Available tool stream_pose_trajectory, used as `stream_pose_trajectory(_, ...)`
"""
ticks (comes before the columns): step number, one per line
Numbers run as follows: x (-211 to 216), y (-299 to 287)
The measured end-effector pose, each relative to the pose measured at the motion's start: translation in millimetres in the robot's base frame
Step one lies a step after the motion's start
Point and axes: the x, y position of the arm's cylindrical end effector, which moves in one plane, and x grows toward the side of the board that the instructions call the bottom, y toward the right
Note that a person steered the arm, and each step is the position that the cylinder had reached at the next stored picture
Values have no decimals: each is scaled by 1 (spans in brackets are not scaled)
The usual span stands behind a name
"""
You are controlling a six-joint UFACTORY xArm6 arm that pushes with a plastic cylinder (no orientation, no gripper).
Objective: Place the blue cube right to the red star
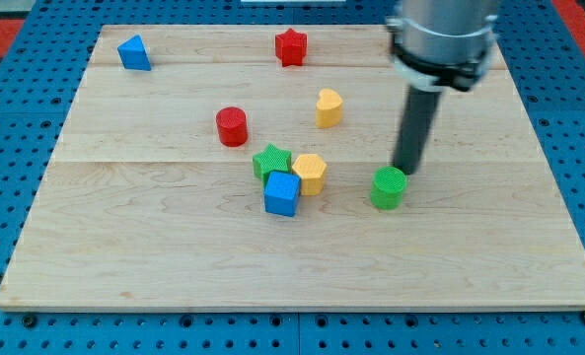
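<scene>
Tip status first: my tip (406,174) sits at the table surface just behind the green cylinder (389,187), touching or very nearly touching its upper edge; which of the two cannot be told from this view; being a plain rod, it has nothing to open and grips nothing; it is in contact with no task block.

Position relative to the work: the blue cube (282,193) lies well to the view's left of the tip, near the board's middle, packed against the green star (271,160) above it and just beside the yellow hexagonal block (310,174) to its upper right; the red star (290,46) stands near the view's top, well apart from the cube.

Progress, as a judgement: nothing of the placement is achieved; the spot at the view's right of the red star is bare wood; the whole push remains, and the tip must first get round to the cube's lower side; the green star and the yellow hexagonal block stand in the likely path.

Count on the wooden board (124,276): blue, two, the cube and a blue triangular block (133,53) at top left; red, two, the star and a red cylinder (231,126); green, two, star and cylinder; yellow, two, the hexagonal block and a yellow heart-like block (329,107); eight blocks in all
</scene>
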Motion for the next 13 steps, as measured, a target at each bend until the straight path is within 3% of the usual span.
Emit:
stream_pose_trajectory(1,56,6)
stream_pose_trajectory(2,119,-66)
stream_pose_trajectory(3,99,-137)
stream_pose_trajectory(4,62,-168)
stream_pose_trajectory(6,5,-176)
stream_pose_trajectory(7,10,-250)
stream_pose_trajectory(8,-6,-236)
stream_pose_trajectory(9,-13,-164)
stream_pose_trajectory(10,-35,-128)
stream_pose_trajectory(12,-79,-80)
stream_pose_trajectory(13,-75,-48)
